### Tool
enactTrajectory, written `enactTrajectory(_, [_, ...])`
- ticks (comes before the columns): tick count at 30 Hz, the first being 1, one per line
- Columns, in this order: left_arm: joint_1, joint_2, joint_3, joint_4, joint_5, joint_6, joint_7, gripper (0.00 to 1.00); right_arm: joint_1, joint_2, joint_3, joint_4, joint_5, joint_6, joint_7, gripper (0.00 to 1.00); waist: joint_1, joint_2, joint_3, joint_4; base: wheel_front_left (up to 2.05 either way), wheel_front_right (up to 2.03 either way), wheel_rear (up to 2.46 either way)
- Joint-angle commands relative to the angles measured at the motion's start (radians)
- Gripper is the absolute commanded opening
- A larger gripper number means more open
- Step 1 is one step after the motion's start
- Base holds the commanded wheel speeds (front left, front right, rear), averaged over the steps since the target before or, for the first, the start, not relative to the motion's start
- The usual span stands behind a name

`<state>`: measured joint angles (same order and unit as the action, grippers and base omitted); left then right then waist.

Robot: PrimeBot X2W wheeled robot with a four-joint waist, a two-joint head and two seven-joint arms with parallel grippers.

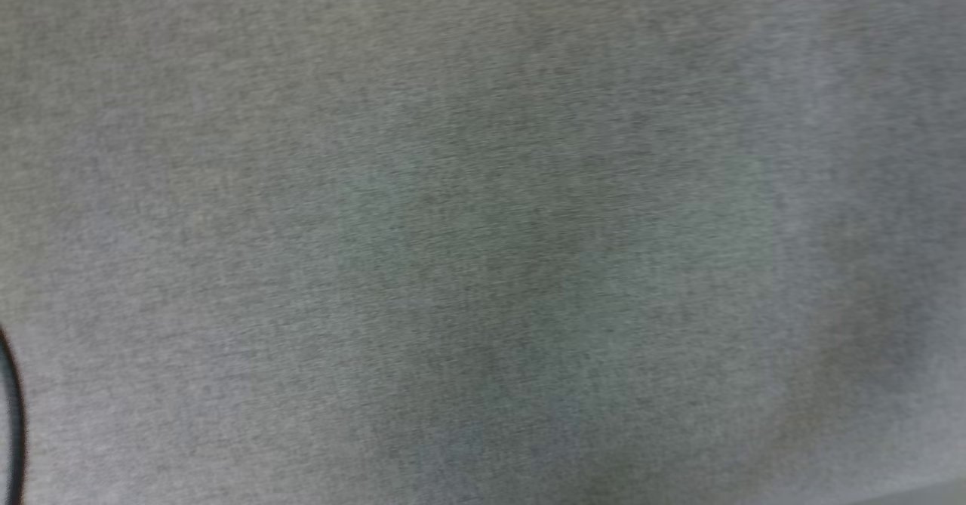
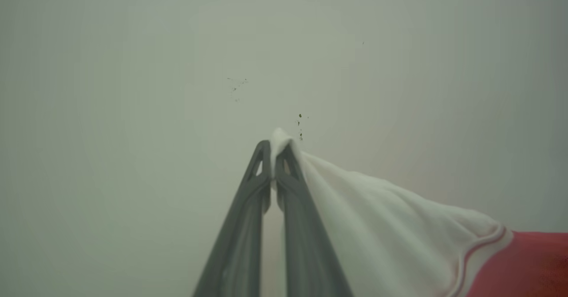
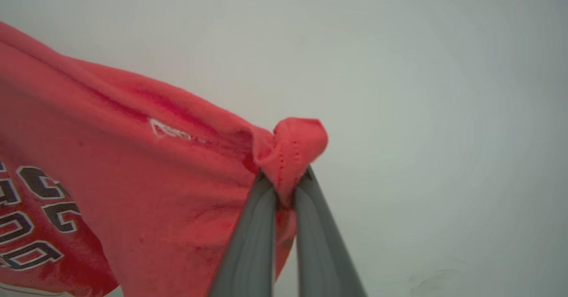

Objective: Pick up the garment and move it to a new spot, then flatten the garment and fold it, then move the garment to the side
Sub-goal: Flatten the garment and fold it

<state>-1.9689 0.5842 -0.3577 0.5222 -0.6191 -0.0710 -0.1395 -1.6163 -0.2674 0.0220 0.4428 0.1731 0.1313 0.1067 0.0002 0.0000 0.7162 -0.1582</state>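
Red fabric of the garment (image 3: 133,190) is bunched into a small knot between the two dark fingers of the right gripper (image 3: 284,175); the fingers are clenched on this stitched corner, and a lump of cloth protrudes above their tips; from the grasp point the red body spreads to the left of the right wrist view, where black white-outlined lettering (image 3: 35,217) lies at the lower left edge and a small white logo (image 3: 171,130) sits near the upper fold.

In the left wrist view the left gripper (image 2: 273,146) is clenched on the tip of the white sleeve (image 2: 377,217); a small peak of white cloth stands above the fingertips; the sleeve runs down and to the right to a red-and-white trim (image 2: 483,243), beyond which the red body begins.

Behind both grippers lies a pale, plain surface (image 2: 133,110) with a few dark specks (image 2: 300,126) just beyond the left fingertips; whether the garment touches this surface cannot be determined.

The head view presents a blurred grey heathered surface (image 1: 483,233); a dark curved edge (image 1: 11,414) crosses its lower left corner, and its identity cannot be determined.
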Motion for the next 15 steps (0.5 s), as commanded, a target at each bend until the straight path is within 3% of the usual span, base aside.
enactTrajectory(1, [0.019, -0.015, -0.009, 0.042, -0.009, -0.014, -0.033, 0.00, -0.005, 0.021, 0.004, 0.051, -0.014, -0.001, -0.047, 0.00, -0.0002, 0.0000, 0.022, 0.027, 0.00, 0.00, 0.00])
enactTrajectory(8, [0.259, -0.060, -0.052, 0.094, -0.046, -0.046, -0.108, 0.00, 0.112, 0.057, 0.053, 0.199, 0.003, -0.001, -0.178, 0.00, -0.0002, 0.0000, -0.012, 0.065, 0.00, 0.00, 0.00])
enactTrajectory(15, [0.709, -0.082, -0.044, -0.024, -0.087, -0.052, -0.127, 0.00, 0.338, 0.068, 0.144, 0.291, 0.049, -0.001, -0.257, 0.00, -0.0002, 0.0000, -0.126, 0.091, 0.00, 0.00, 0.00])
